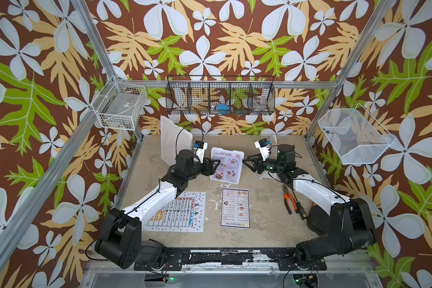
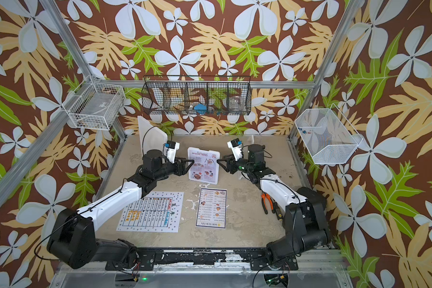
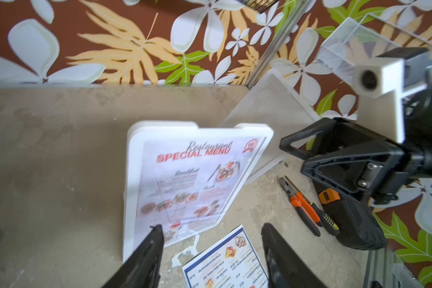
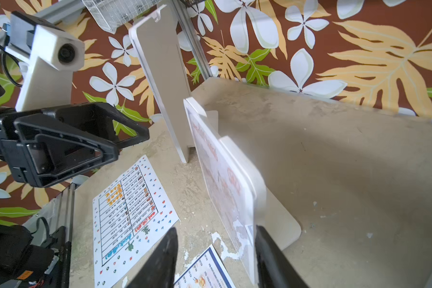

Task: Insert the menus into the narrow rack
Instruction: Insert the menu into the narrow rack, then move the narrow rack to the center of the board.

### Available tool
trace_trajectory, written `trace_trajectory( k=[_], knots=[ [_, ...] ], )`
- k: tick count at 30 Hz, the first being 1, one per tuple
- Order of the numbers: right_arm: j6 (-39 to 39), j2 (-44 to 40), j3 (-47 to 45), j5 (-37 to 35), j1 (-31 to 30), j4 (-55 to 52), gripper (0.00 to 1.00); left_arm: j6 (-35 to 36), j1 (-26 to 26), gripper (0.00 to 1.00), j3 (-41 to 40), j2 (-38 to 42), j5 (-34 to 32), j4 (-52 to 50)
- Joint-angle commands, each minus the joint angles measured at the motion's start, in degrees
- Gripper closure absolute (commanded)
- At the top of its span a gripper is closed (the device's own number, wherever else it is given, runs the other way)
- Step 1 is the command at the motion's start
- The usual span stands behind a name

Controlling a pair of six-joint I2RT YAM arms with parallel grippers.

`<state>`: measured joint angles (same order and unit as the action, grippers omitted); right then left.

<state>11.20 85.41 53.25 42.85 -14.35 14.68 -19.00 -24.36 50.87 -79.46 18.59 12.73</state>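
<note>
The pinkish SPECIAL MENU [image 1: 226, 167] [image 3: 192, 179] stands tilted in a white rack [image 1: 213, 151] [image 4: 237, 159] mid-table. My left gripper [image 1: 217, 164] [image 3: 211, 249] is open just left of it, one fingertip [image 3: 156, 230] over the sheet's lower corner. On the rack's other side my right gripper [image 1: 245, 163] [image 4: 215, 249] is open too, with one finger [image 4: 262, 239] beside the rack's edge. Neither holds anything. The DIM SUM INN menu [image 1: 235, 210] lies flat nearer the front. A white dotted-border menu [image 1: 185, 214] lies flat to its left, partly under my left arm.
A second white stand [image 1: 176, 142] stands at the back left and another [image 1: 263, 175] behind my right wrist. Orange pliers [image 1: 288, 199] and a screwdriver [image 1: 300, 210] lie at the right. Wire baskets [image 1: 121, 106] [image 1: 220, 96] [image 1: 354, 136] hang on the walls.
</note>
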Motion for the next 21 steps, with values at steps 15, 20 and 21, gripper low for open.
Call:
trace_trajectory(
  k=[15,20,21],
  knots=[
    [9.57,0.82,-14.66,-15.92,-6.7,15.65,0.52,-5.92,-4.91,0.5,-8.3,-6.85,-6.32,9.94],
    [9.0,3.5,-14.18,-13.88,-6.53,20.02,0.46,-5.69,-4.91,0.51,-6.89,-9.53,-9.44,9.56],
    [8.44,3.98,-13.73,-13.26,-6.42,20.37,0.44,-5.61,-4.91,0.51,-6.69,-9.94,-9.64,9.63]
  ],
)
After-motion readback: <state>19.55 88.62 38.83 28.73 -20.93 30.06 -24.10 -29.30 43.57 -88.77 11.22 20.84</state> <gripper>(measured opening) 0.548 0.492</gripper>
